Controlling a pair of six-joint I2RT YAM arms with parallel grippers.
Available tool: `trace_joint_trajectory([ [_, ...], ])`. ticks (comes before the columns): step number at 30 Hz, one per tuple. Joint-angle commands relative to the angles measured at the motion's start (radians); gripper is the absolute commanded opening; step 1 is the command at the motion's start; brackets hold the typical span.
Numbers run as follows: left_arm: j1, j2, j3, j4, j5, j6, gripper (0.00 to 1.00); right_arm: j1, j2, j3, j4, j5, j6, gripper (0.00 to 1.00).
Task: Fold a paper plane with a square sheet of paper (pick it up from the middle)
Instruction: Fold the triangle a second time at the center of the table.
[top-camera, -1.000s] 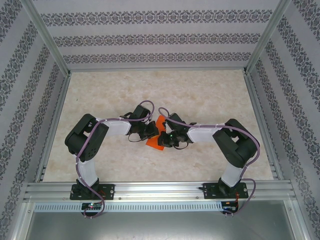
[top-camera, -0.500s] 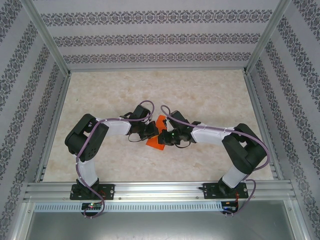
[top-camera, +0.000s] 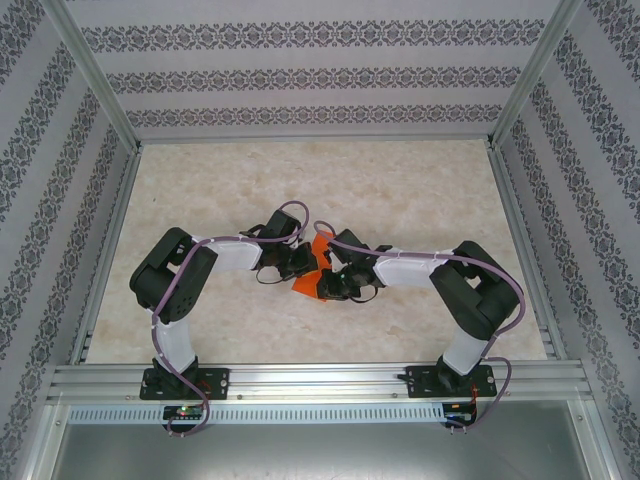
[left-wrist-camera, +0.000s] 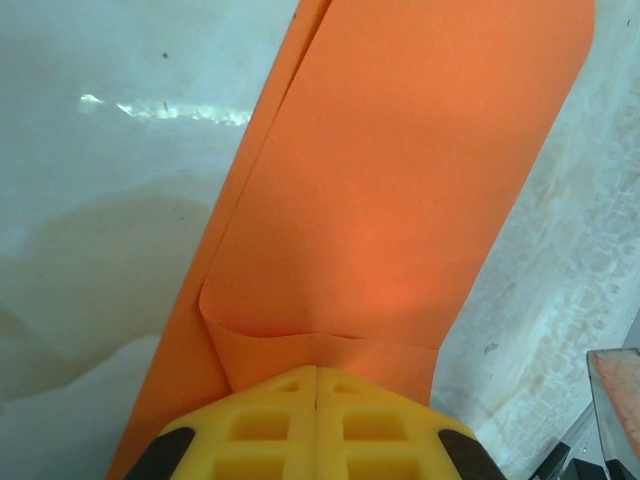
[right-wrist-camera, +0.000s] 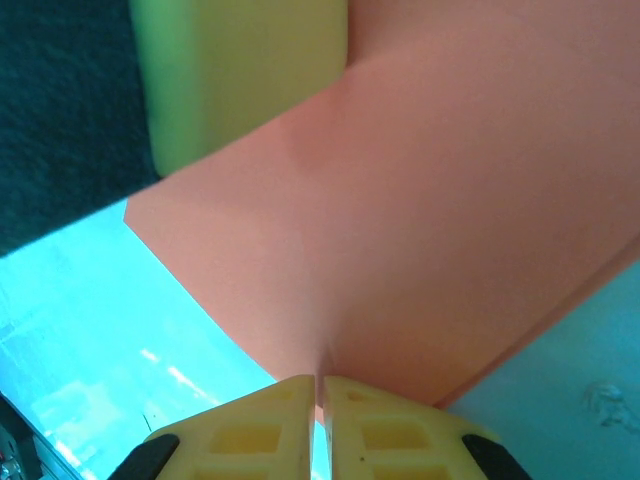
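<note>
Between left pincer and right pincer spans the folded orange sheet, the left pinching its edge, the right pressing on it with tips slightly open. Advise even tension and aligned edges before pressing any crease.

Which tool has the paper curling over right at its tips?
The left tool: the orange paper rolls into a soft curl just ahead of its tips; at the right tool it runs out flat.
</note>
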Motion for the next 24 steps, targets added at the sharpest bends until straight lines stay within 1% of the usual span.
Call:
trace_joint_trajectory([
  [1,-0.001,0.042,-0.009,-0.057,-0.034,0.023,0.05,0.004,0.022,-0.034,-0.032,0.038,-0.016,0.12],
  [4,-0.001,0.045,-0.006,-0.060,-0.030,0.023,0.05,0.004,0.026,-0.030,-0.041,0.041,-0.016,0.12],
  [10,0.000,0.043,-0.005,-0.063,-0.029,0.026,0.05,0.005,-0.064,-0.025,0.005,-0.008,0.004,0.12],
  [19,0.000,0.040,-0.003,-0.070,-0.031,0.029,0.05,-0.013,0.032,-0.098,0.012,0.025,0.030,0.12],
  [24,-0.001,0.039,-0.004,-0.070,-0.031,0.029,0.05,-0.009,-0.030,-0.096,-0.013,0.025,0.032,0.12],
])
